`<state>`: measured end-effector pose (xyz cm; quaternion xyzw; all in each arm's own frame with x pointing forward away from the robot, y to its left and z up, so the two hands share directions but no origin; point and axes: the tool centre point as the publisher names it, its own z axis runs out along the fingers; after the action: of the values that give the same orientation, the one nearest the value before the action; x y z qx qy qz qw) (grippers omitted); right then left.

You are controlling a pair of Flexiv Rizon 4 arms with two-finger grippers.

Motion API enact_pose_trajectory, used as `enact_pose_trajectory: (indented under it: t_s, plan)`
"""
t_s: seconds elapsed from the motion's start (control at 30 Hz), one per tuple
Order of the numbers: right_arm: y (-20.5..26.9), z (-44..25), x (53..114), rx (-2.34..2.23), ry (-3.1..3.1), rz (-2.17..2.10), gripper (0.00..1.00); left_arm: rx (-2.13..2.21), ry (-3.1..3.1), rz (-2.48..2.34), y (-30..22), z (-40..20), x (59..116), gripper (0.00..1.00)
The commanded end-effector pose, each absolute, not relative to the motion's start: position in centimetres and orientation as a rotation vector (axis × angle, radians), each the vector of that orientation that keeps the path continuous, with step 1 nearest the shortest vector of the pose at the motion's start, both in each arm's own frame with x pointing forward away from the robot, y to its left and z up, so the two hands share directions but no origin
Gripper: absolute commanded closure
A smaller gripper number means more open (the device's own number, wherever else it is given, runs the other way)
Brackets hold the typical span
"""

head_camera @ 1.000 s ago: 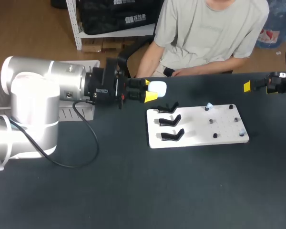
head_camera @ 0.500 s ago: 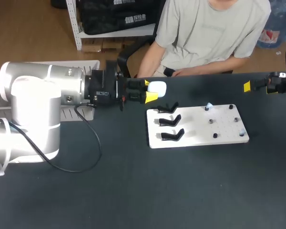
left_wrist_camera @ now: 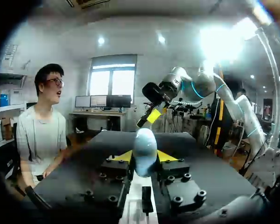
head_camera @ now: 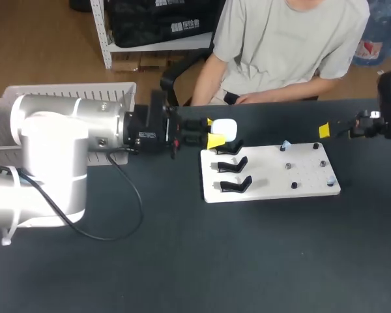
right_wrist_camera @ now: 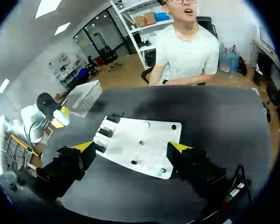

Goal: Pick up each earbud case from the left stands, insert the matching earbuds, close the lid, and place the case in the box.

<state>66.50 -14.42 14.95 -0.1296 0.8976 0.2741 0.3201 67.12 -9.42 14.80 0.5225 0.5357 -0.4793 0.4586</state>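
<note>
Earbud case (head_camera: 225,128), head view: white, pinched in the left gripper (head_camera: 215,132), held just beside the far-left corner of the white board (head_camera: 270,189), near the black stands (head_camera: 234,166). Right gripper (head_camera: 324,130) sits at the right side of the table (head_camera: 182,261), close to the board's far-right corner.

Left wrist view: case (left_wrist_camera: 145,149) clamped between both yellow tips of the left gripper (left_wrist_camera: 144,157).

Right wrist view: right gripper (right_wrist_camera: 131,148) spread wide, board (right_wrist_camera: 144,135) ahead. Case (right_wrist_camera: 62,116) visible beyond the stands (right_wrist_camera: 105,132).

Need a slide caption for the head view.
Left gripper holds a white earbud case near the black stands.
</note>
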Motion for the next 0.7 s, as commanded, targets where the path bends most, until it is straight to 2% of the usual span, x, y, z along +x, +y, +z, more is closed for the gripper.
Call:
enact_pose_trajectory:
  t_s: [0.03,0.3,0.7]
  plan:
    - [-13.3,15.0,65.3,-0.407,2.339,0.801,0.0,1.303,1.316,-1.217,-9.9,14.4,67.7,1.0]
    - [-9.9,14.5,63.7,-0.498,2.349,0.805,0.0,1.289,1.296,-1.221,-10.3,14.2,67.7,1.0]
    - [-7.4,14.0,62.8,-0.555,2.349,0.809,0.0,1.286,1.245,-1.198,-10.9,14.4,67.3,1.0]
